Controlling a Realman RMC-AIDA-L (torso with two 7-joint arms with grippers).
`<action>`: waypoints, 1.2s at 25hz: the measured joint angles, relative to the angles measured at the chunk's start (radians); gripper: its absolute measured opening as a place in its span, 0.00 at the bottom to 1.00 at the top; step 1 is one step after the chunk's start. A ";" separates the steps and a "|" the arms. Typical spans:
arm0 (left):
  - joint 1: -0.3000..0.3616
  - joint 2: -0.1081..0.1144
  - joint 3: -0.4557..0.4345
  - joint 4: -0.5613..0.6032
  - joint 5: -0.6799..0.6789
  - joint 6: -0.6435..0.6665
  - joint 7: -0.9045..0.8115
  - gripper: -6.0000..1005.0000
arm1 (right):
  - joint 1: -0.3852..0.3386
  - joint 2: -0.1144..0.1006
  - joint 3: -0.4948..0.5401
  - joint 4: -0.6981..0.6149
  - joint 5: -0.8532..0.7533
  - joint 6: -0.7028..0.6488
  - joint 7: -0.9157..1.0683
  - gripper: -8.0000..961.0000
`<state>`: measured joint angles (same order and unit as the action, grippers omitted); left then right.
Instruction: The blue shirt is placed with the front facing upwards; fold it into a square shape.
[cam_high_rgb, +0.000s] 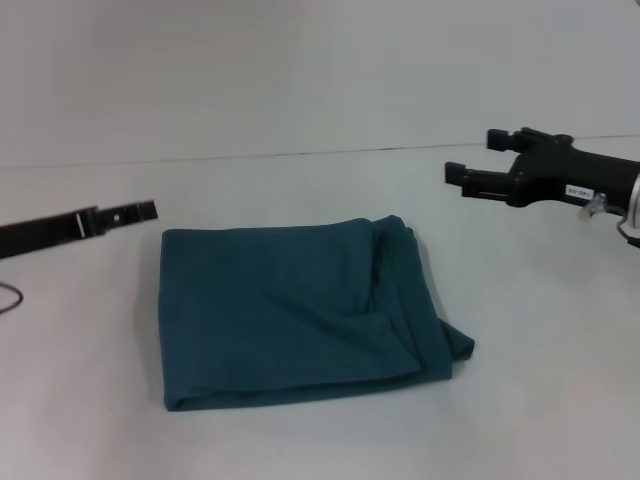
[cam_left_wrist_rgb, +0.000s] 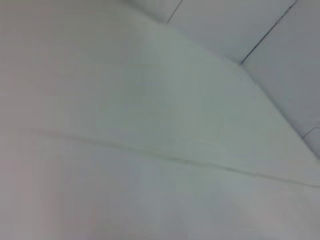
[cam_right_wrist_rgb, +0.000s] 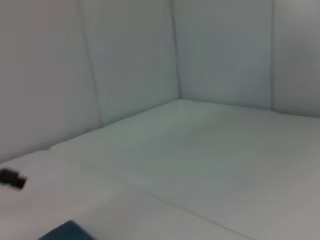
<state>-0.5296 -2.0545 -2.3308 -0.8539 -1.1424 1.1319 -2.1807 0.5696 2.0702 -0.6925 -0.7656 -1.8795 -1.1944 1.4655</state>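
Observation:
The blue shirt (cam_high_rgb: 300, 310) lies folded into a rough rectangle in the middle of the white table (cam_high_rgb: 540, 330). Its right edge is bunched in thick folds, and no print shows. A corner of it shows in the right wrist view (cam_right_wrist_rgb: 65, 233). My left gripper (cam_high_rgb: 148, 210) hovers to the left of the shirt's far left corner, apart from it and holding nothing. My right gripper (cam_high_rgb: 476, 156) is open and empty, raised beyond and to the right of the shirt. The left wrist view shows only bare table and wall.
White walls (cam_high_rgb: 300, 70) rise behind the table's far edge. A thin dark cable (cam_high_rgb: 10, 298) loops at the far left. A small black part (cam_right_wrist_rgb: 12, 179) shows far off in the right wrist view, probably the left arm.

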 joint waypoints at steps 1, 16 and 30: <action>-0.004 -0.003 -0.015 0.001 -0.016 0.018 0.043 0.84 | 0.005 -0.004 -0.011 0.000 0.000 -0.012 0.000 0.97; -0.056 -0.007 -0.029 0.040 -0.140 0.526 0.652 0.90 | 0.031 -0.061 -0.172 -0.060 -0.046 -0.437 -0.021 0.97; -0.077 -0.008 -0.033 0.011 -0.134 0.679 0.699 0.90 | -0.042 0.002 -0.161 -0.209 -0.128 -0.570 -0.033 0.97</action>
<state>-0.6067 -2.0624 -2.3641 -0.8434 -1.2763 1.8107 -1.4821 0.5281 2.0726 -0.8538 -0.9742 -2.0080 -1.7642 1.4326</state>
